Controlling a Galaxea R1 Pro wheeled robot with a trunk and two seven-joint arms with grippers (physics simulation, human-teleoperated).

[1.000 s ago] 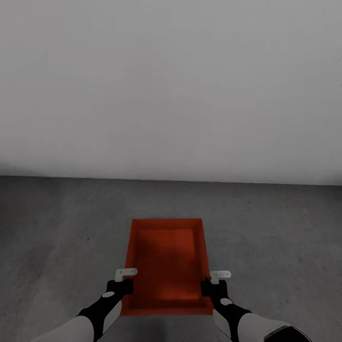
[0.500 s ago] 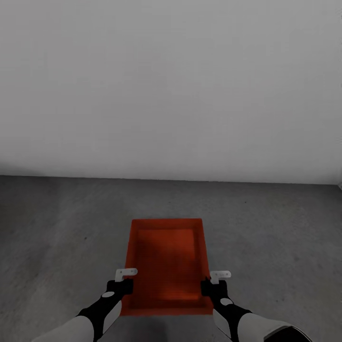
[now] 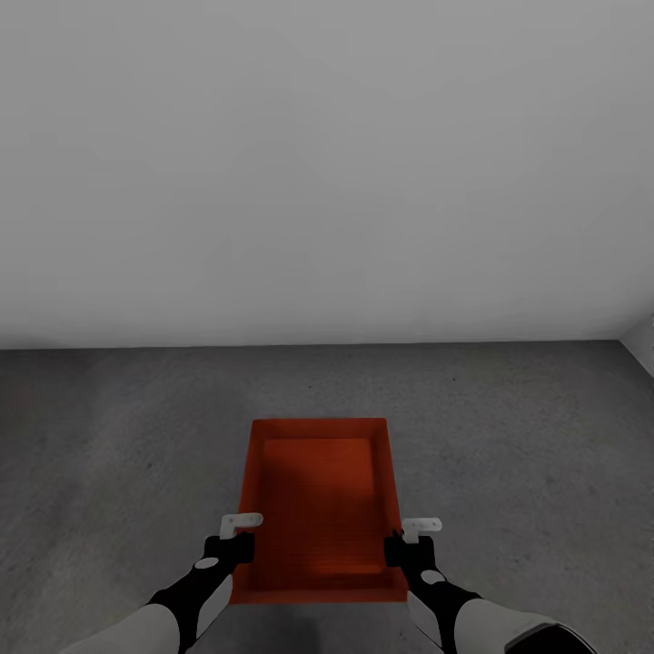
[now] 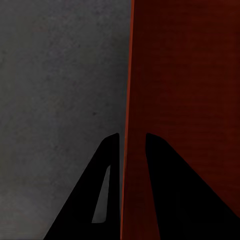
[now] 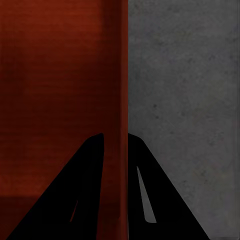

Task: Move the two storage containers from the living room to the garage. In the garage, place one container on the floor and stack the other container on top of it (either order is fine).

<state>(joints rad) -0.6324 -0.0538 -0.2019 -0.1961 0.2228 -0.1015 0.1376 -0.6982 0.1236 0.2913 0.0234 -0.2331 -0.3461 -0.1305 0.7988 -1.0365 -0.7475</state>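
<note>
I hold one red-orange open-top storage container (image 3: 318, 495) in front of me, above the dark grey concrete floor (image 3: 136, 436) of the garage. My left gripper (image 3: 238, 545) is shut on its left long wall, and my right gripper (image 3: 400, 548) is shut on its right long wall. In the left wrist view the container wall (image 4: 131, 100) runs between the two black fingers (image 4: 107, 165) of the left gripper (image 4: 132, 137). The right wrist view shows the other container wall (image 5: 120, 75) pinched between the fingers (image 5: 92, 165) of the right gripper (image 5: 116, 136). The bin is empty.
A plain white wall (image 3: 327, 163) stands a short way ahead, meeting the floor in a straight line. A corner with another pale wall (image 3: 643, 341) shows at the far right. Bare concrete lies on both sides of the container.
The whole view has swung to the right: the wall's base line has shifted and a room corner has come in at the right edge. Both grippers keep the same hold on the container.
</note>
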